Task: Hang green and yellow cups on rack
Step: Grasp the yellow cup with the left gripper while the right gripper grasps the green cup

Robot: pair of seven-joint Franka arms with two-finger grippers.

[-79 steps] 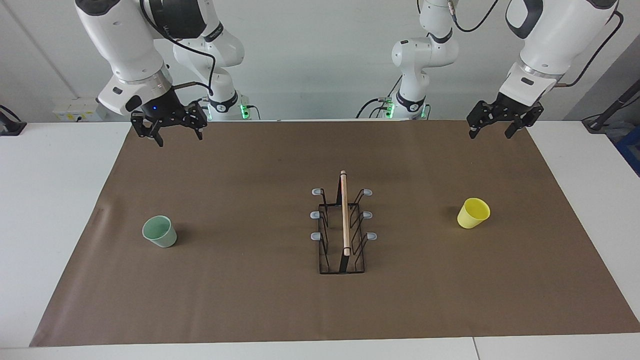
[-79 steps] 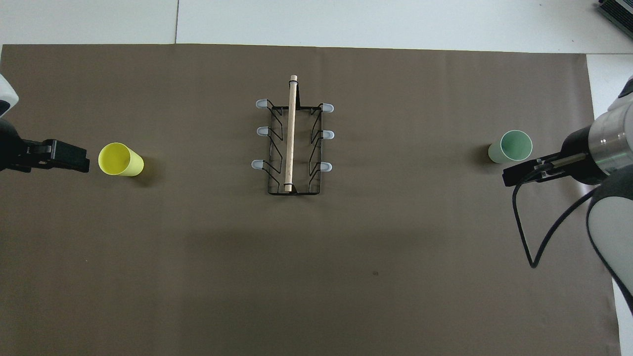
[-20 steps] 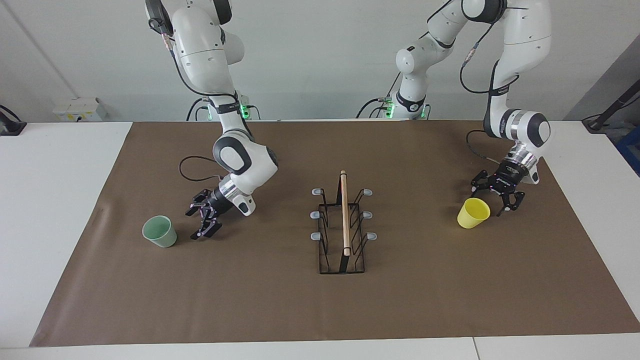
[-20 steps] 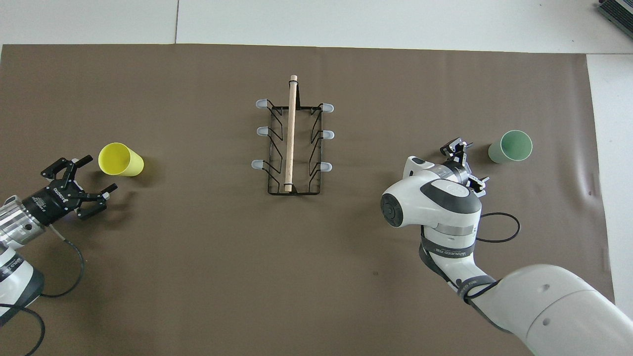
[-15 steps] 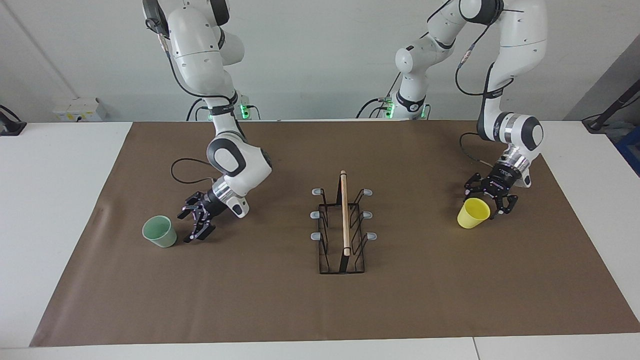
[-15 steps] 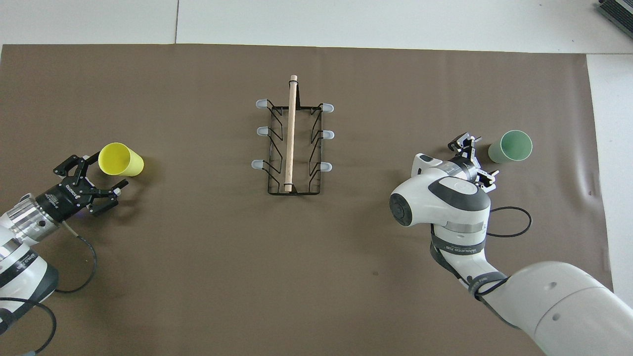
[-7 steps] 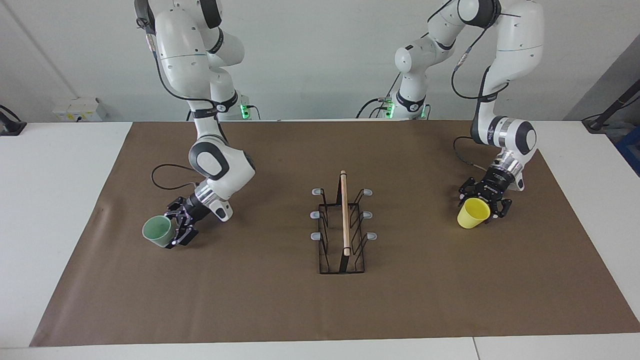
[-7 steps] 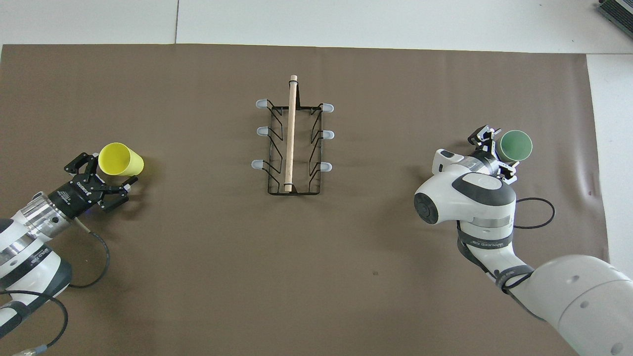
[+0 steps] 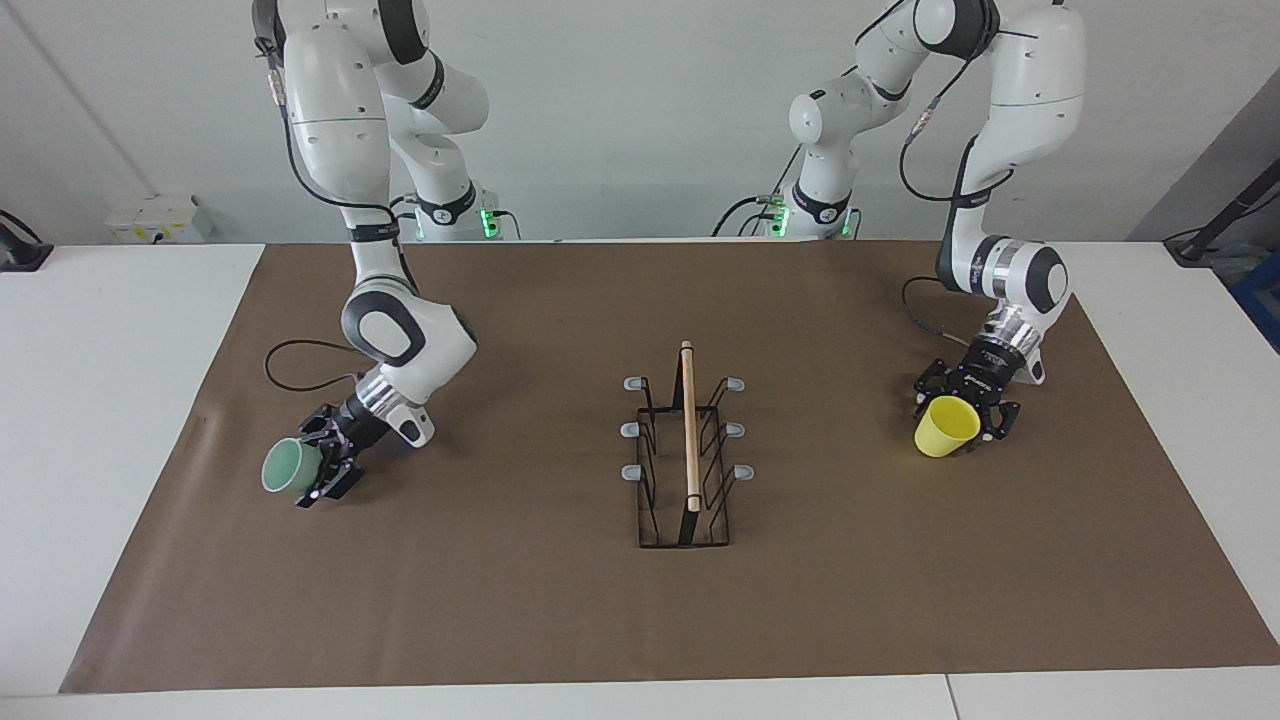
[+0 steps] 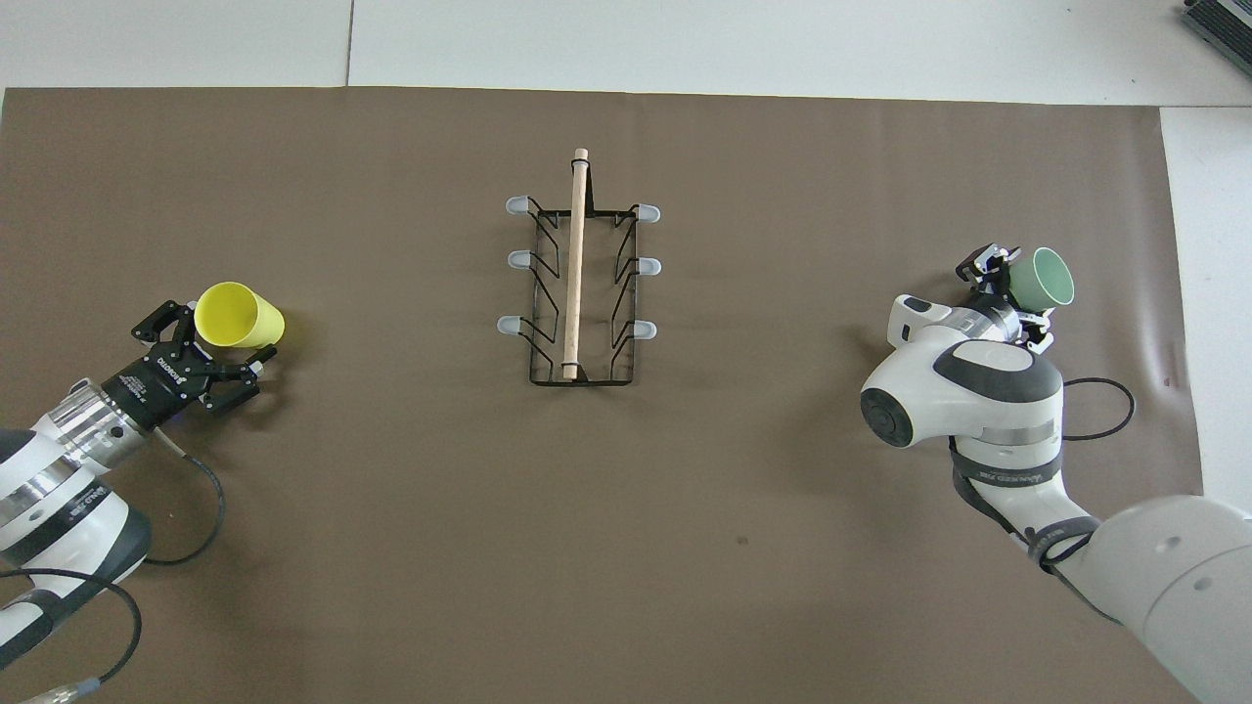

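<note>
The rack [image 9: 689, 440], black wire with a wooden rod and grey-tipped pegs, stands mid-mat; it also shows in the overhead view [image 10: 576, 264]. The mint green cup [image 9: 283, 468] [image 10: 1045, 276] lies toward the right arm's end, tipped over with its mouth pointing away from the rack. My right gripper [image 9: 314, 468] is open, its fingers on either side of the cup's base [image 10: 1020, 295]. The yellow cup [image 9: 941, 430] stands toward the left arm's end [image 10: 235, 313]. My left gripper [image 9: 962, 410] is low and open, its fingers on either side of that cup [image 10: 217, 339].
A brown mat [image 9: 520, 600] covers most of the white table [image 9: 100, 400]. The right arm's cable [image 9: 300, 360] loops on the mat beside the green cup. All six rack pegs are bare.
Both arms came down from high over the mat's robot-side edge to the cups. In the last half second the right gripper pushed on and the green cup tipped and slid away from the rack.
</note>
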